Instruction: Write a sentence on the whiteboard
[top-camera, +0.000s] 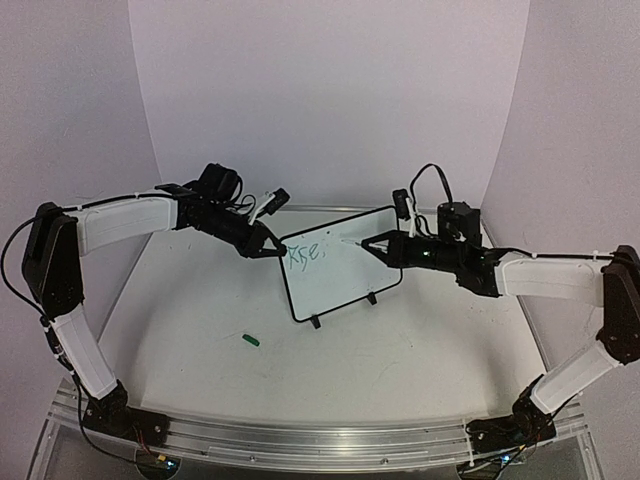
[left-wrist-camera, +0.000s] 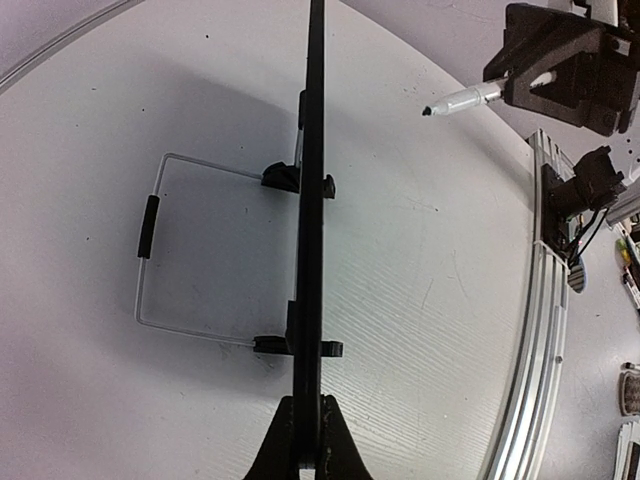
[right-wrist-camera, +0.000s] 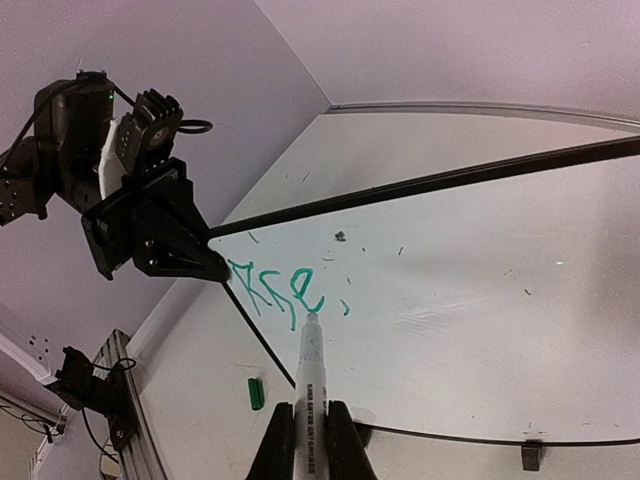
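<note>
The whiteboard (top-camera: 345, 275) stands upright at mid-table on its small black feet. Green writing, the sentence (top-camera: 305, 254), reads roughly "Rise," near the top left corner; it also shows in the right wrist view as the sentence (right-wrist-camera: 285, 290). My left gripper (top-camera: 272, 248) is shut on the board's left frame edge, seen edge-on as the whiteboard (left-wrist-camera: 312, 200) between the left gripper (left-wrist-camera: 308, 440) jaws. My right gripper (right-wrist-camera: 311, 415) is shut on a white marker (right-wrist-camera: 312, 375). Its tip is just to the right of the writing. In the left wrist view the marker (left-wrist-camera: 465, 98) tip stands a little off the board's face.
A green marker cap (top-camera: 250, 340) lies on the table in front of the board's left side. A wire stand (left-wrist-camera: 150, 225) props the board from behind. An aluminium rail (top-camera: 320, 435) runs along the near edge. Curved white backdrop walls close in the table.
</note>
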